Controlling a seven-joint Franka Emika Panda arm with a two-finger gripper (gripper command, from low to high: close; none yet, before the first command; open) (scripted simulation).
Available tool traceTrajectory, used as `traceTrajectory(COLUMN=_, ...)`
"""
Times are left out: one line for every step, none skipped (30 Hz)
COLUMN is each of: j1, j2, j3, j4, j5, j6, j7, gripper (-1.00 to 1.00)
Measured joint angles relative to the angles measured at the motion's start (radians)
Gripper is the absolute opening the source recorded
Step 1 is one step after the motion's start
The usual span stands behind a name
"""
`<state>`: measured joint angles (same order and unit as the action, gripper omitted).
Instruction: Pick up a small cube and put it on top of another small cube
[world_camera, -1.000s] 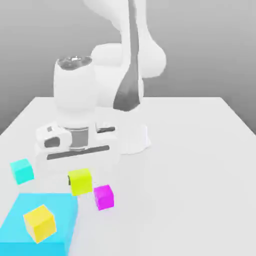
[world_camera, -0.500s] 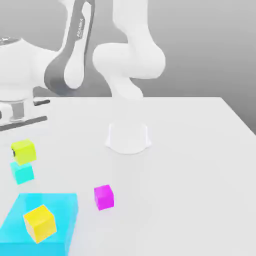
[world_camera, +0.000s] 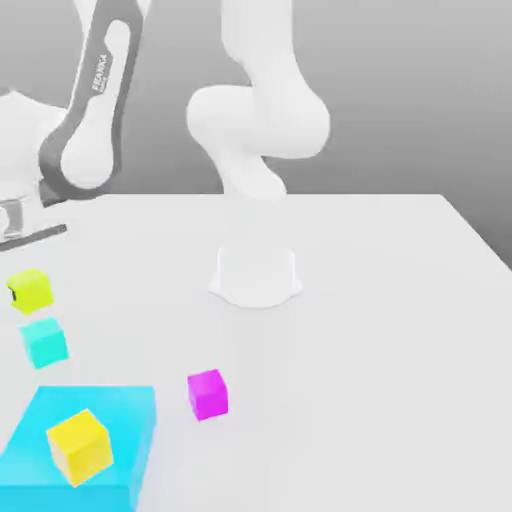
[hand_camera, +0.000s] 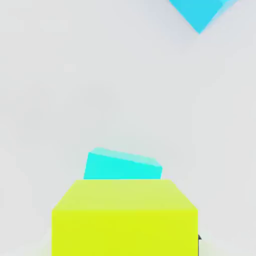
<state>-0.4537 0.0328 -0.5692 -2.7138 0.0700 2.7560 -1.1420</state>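
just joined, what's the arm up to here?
The Panda arm is carrying the lime-yellow cube in its gripper, shut on it, at the exterior view's left edge. The cube hangs in the air just above the small cyan cube, not yet resting on it; the hand view shows the cyan cube just beyond the held one. On the table sit a magenta cube and a golden-yellow cube on a large flat cyan block.
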Motion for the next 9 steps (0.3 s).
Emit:
traceTrajectory(j1=0.0, j2=0.015, j3=0.005, j4=0.001, j5=0.024, j6=0.011, j7=-0.017, gripper=-1.0)
traceTrajectory(j1=-0.002, j2=0.031, j3=0.013, j4=0.002, j5=0.048, j6=0.022, j7=-0.035, gripper=-1.0)
traceTrajectory(j1=-0.006, j2=0.047, j3=0.021, j4=0.002, j5=0.073, j6=0.033, j7=-0.053, gripper=-1.0)
traceTrajectory(j1=-0.011, j2=0.063, j3=0.033, j4=0.003, j5=0.098, j6=0.043, j7=-0.071, gripper=-1.0)
traceTrajectory(j1=-0.018, j2=0.08, j3=0.044, j4=0.004, j5=0.123, j6=0.054, j7=-0.089, gripper=-1.0)
traceTrajectory(j1=-0.025, j2=0.096, j3=0.057, j4=0.005, j5=0.147, j6=0.065, j7=-0.107, gripper=-1.0)
traceTrajectory(j1=-0.032, j2=0.113, j3=0.07, j4=0.006, j5=0.172, j6=0.075, j7=-0.124, gripper=-1.0)
traceTrajectory(j1=-0.038, j2=0.128, j3=0.082, j4=0.007, j5=0.192, j6=0.084, j7=-0.139, gripper=1.0)
traceTrajectory(j1=-0.038, j2=0.128, j3=0.082, j4=0.007, j5=0.192, j6=0.084, j7=-0.139, gripper=1.0)
